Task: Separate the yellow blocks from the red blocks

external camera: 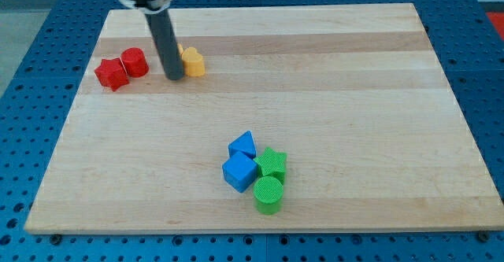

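Note:
My tip [173, 76] rests on the board at the view's upper left, touching the left side of a yellow block [193, 61]; the rod partly hides that block, so its shape is unclear. To the tip's left sit a red cylinder [135, 61] and a red star [112, 73], touching each other, a short gap from the tip. The tip stands between the red pair and the yellow block.
Near the view's bottom centre is a tight cluster: a blue triangle [243, 145], a blue cube [240, 171], a green star [272, 164] and a green cylinder [268, 194]. The wooden board [354, 97] lies on a blue perforated table.

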Tool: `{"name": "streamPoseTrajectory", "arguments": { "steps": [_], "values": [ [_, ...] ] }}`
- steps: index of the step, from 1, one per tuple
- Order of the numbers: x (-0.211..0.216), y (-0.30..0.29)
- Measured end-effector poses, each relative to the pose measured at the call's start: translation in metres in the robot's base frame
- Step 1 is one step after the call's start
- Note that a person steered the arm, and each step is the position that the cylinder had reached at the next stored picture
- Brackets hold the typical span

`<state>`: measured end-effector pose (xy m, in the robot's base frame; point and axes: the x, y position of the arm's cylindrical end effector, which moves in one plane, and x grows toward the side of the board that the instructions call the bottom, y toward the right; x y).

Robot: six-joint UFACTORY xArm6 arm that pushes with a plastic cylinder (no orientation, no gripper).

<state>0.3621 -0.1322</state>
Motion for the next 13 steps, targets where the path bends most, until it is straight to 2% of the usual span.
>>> {"name": "streamPoseTrajectory", "arguments": {
  "steps": [1,2,4,6,7,8,10,13],
  "values": [
    [-0.012,0.031],
    [-0.014,0.039],
    [0.004,-0.022],
    [0.009,-0.028],
    [-0.015,-0.033],
    [-0.015,-0.034],
    [-0.071,-0.041],
    [-0.103,-0.065]
  ]
}}
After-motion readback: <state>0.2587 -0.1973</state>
